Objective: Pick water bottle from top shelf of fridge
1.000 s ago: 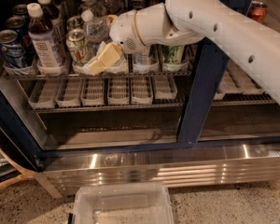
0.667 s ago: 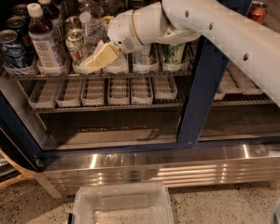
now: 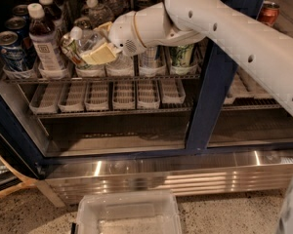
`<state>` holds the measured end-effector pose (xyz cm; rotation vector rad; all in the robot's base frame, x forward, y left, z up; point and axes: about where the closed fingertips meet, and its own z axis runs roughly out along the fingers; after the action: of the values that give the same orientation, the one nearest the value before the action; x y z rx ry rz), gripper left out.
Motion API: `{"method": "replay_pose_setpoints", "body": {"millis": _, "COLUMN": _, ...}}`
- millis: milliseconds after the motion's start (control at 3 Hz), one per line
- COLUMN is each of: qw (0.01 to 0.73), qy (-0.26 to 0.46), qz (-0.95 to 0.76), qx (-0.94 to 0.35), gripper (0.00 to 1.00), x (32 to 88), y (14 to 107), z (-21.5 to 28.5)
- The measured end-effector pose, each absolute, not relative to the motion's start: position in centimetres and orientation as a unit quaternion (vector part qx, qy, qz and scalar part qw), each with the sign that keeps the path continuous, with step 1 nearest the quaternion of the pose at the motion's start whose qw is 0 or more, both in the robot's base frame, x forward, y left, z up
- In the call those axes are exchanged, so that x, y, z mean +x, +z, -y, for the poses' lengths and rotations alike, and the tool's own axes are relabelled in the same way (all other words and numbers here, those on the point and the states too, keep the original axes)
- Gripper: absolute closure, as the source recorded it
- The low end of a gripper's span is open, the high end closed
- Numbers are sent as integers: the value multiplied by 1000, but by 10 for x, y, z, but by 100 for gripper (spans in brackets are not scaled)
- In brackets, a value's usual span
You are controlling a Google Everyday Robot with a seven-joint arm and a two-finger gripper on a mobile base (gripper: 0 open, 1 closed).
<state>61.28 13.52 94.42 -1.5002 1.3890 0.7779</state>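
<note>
The water bottle [image 3: 82, 42], clear with a white cap, leans with its cap up and to the left over the front of the top shelf [image 3: 136, 76] of the fridge [image 3: 210, 91]. My gripper [image 3: 98, 51], on the white arm coming in from the upper right, is closing on the bottle's body. Its cream fingers [image 3: 103, 55] cover the lower part of the bottle. The bottle's base is hidden behind them.
A dark-liquid bottle with a white label [image 3: 44, 43] and a blue can [image 3: 10, 50] stand to the left. Green-and-silver cans [image 3: 180, 55] stand behind my wrist. The lower rack [image 3: 107, 95] holds bare lane trays. A clear plastic bin [image 3: 129, 213] sits on the floor below the steel base panel [image 3: 185, 172].
My gripper has moved slightly left. The water bottle, upright before, now leans to the left in the fingers.
</note>
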Motion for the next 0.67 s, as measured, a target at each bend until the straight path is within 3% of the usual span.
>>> {"method": "replay_pose_setpoints", "body": {"millis": 333, "qw": 460, "qy": 322, "qz": -568, "qx": -602, "gripper": 88, "x": 613, "y": 945, "z": -134}}
{"method": "replay_pose_setpoints", "body": {"millis": 667, "qw": 460, "qy": 322, "qz": -568, "qx": -602, "gripper": 100, "x": 614, "y": 947, "z": -133}}
